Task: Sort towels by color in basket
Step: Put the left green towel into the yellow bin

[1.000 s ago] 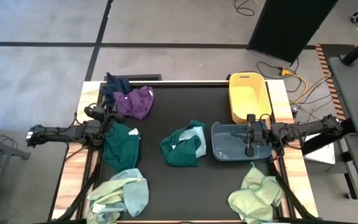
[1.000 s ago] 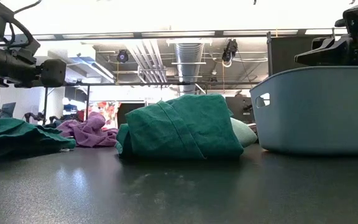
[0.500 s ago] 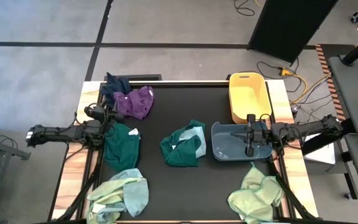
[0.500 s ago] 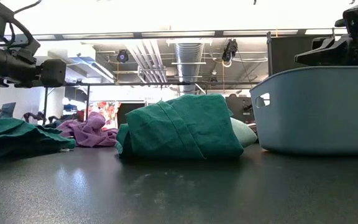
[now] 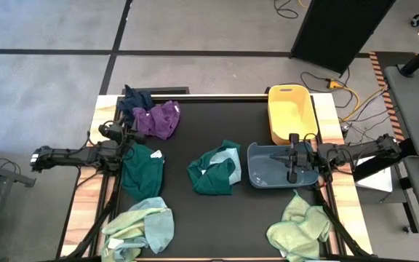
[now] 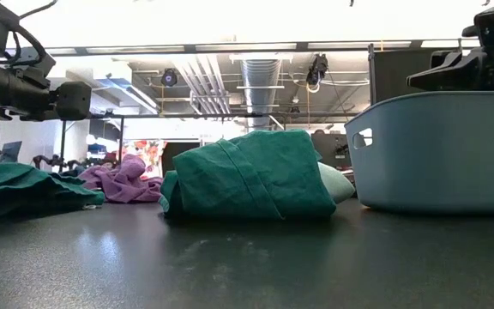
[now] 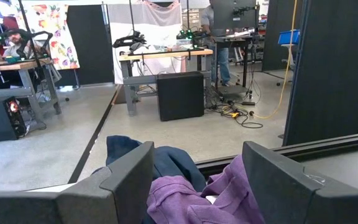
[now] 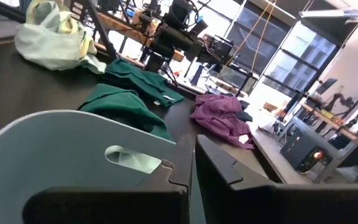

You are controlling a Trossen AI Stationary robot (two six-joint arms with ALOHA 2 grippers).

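Note:
Several towels lie on the black table: a navy one (image 5: 135,97) and a purple one (image 5: 158,120) at the far left, and a dark green one (image 5: 142,169) at the left. A dark green one wrapped round a light blue one (image 5: 215,172) lies in the middle. A light blue and pale green heap (image 5: 142,225) sits near left, and a pale yellow-green heap (image 5: 300,225) near right. My left gripper (image 5: 127,134) is open above the table's left side. Past its fingers I see the purple towel (image 7: 194,196) and the navy towel (image 7: 166,158). My right gripper (image 5: 289,161) is shut over the blue-grey bin (image 5: 268,175). My right gripper (image 8: 194,140) is shut close above the blue-grey bin's wall with the handle hole (image 8: 132,158); I cannot tell whether it touches the bin. My left gripper touches nothing.
A yellow bin (image 5: 291,113) stands at the far right, just behind the blue-grey bin (image 6: 440,150). Bare black tabletop lies between the middle towel (image 6: 251,176) and the near edge. Wooden strips border the table on the left and right.

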